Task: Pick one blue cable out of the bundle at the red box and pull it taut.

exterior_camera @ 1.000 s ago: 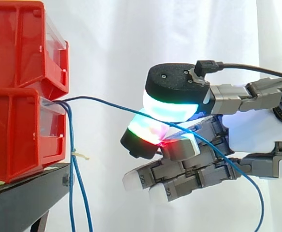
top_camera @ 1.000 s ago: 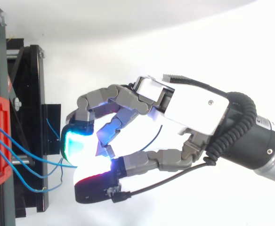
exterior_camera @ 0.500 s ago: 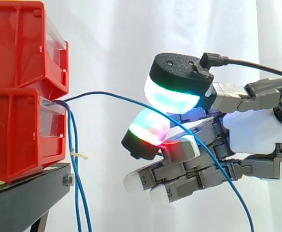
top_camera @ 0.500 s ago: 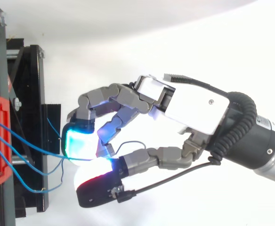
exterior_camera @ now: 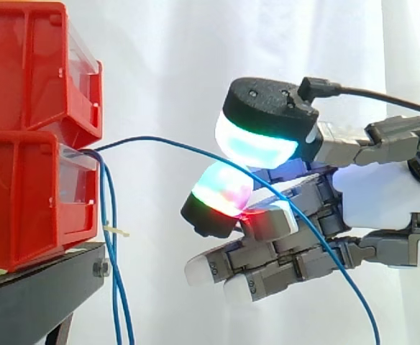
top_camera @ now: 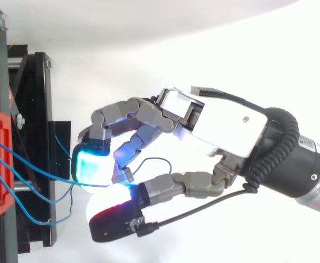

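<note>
Though your hand (top_camera: 226,129) pinches one blue cable (exterior_camera: 160,140) between curled fingers, it arcs slack from the red box (exterior_camera: 30,201) at left; pulling remains.

A white fabric curtain (exterior_camera: 160,65) hangs behind the work in soft vertical folds, evenly and brightly lit. At lower left, a black metal stand (exterior_camera: 37,298) juts in with a silver bolt (exterior_camera: 100,269) on its front edge. From above the stand (top_camera: 38,98) lies along the left side, against pale ground that is greyer toward the top.
</note>
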